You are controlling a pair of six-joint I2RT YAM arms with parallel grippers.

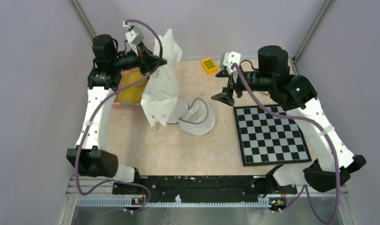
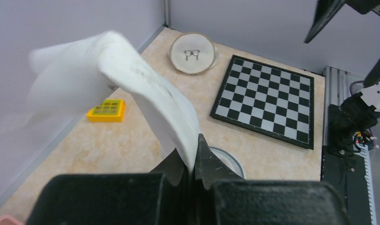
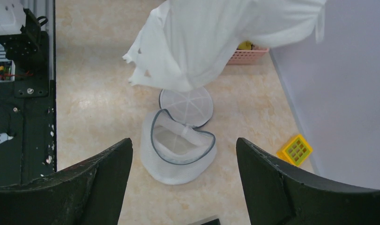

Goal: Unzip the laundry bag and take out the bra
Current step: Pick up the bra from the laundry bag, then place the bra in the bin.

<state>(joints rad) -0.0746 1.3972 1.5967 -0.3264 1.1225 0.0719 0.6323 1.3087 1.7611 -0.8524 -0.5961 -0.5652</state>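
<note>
Your left hand point(image 2: 193, 154) pinches the bra point(image 1: 162, 89) clear of the unzipped bag point(image 1: 197, 119) on the worktop point(image 1: 178, 150); your right hand point(image 1: 224, 97) stands open.

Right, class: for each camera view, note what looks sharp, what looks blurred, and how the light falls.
Top external view: soft, even light, faint shadows, checkerboard crisp. Left wrist view: the white garment blurs towards its left end; the checkerboard behind is sharp. Right wrist view: the right tool shows as dark, featureless shapes along the bottom; the laundry bag is in focus.
</note>
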